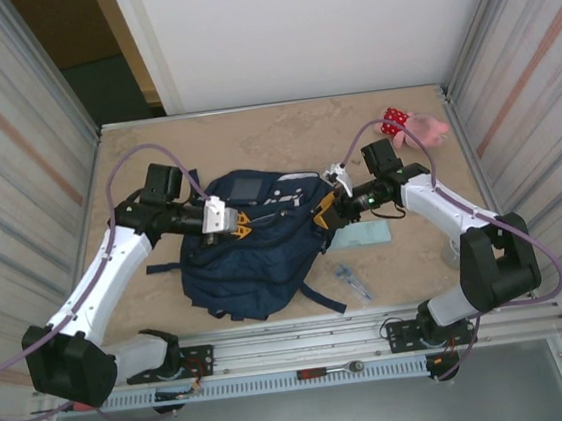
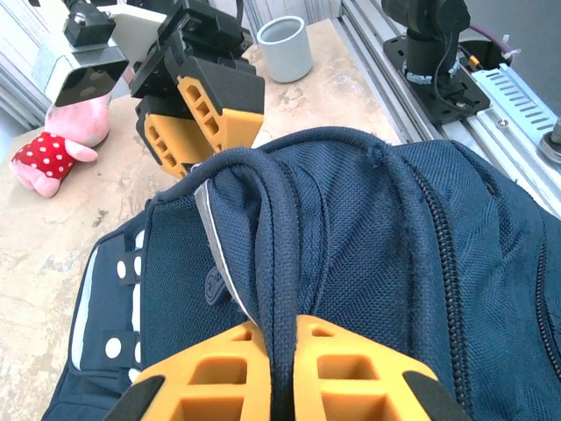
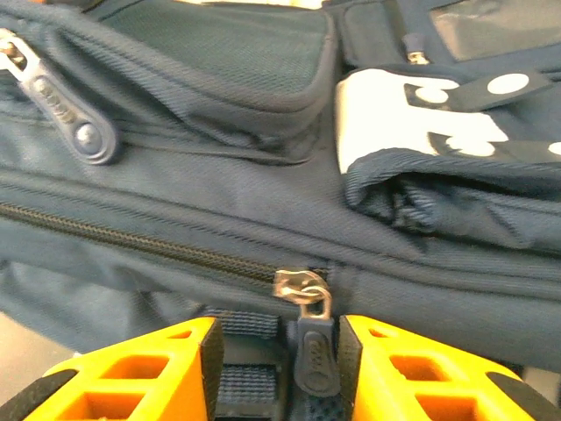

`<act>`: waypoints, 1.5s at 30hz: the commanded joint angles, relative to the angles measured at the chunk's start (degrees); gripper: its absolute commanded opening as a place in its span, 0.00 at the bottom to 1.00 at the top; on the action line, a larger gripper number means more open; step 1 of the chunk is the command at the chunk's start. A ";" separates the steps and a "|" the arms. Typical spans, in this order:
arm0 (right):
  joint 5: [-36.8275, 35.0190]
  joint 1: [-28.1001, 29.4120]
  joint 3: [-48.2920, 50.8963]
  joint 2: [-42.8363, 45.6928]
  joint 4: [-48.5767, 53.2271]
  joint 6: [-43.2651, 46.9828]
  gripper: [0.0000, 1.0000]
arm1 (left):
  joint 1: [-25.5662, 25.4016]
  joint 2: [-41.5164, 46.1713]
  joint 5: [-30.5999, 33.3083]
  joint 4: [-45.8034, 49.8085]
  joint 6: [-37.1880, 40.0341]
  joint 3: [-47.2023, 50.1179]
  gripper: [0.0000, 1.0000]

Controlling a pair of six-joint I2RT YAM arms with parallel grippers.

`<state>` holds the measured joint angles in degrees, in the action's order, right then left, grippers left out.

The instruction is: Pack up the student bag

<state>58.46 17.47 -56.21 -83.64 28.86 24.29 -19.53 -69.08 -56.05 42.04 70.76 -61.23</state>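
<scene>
The student bag (image 1: 255, 253), a navy backpack with a white patch, lies flat in the middle of the table. My left gripper (image 1: 245, 224) is shut on a piped edge of the bag; a fold of cloth is pinched between the orange fingers (image 2: 280, 338). My right gripper (image 1: 320, 213) is at the bag's right side, also seen across the bag in the left wrist view (image 2: 202, 123). Its jaws (image 3: 280, 351) stand apart around a dark zipper pull (image 3: 314, 355) that hangs from a metal slider (image 3: 300, 287). The pull rests against the right pad, with a gap on the left.
A pink plush toy (image 1: 415, 128) in a red dotted dress lies at the back right. A grey cup (image 2: 286, 48) stands near the right arm's base. A pale teal flat item (image 1: 369, 232) and a small clear plastic packet lie right of the bag. Corrugated walls close both sides.
</scene>
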 commanded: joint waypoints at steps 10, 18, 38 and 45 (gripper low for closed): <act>-0.81 0.37 -3.63 -3.00 4.48 -4.40 0.48 | -0.51 3.49 -1.43 -9.47 -2.55 0.58 0.00; -4.47 0.36 -3.75 -4.73 1.34 -7.91 0.51 | -0.51 3.74 -3.38 -10.35 -3.35 0.81 0.00; -3.11 0.94 -0.81 0.36 -2.67 -10.05 0.00 | -4.44 3.33 14.43 -16.82 -10.02 3.62 0.00; -5.03 3.96 -1.30 2.31 -0.43 -12.63 0.00 | -7.11 2.79 24.66 -20.75 -15.15 4.19 0.00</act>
<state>52.69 19.59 -57.63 -84.20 26.39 13.58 -26.11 -67.79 -39.00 27.99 59.29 -56.73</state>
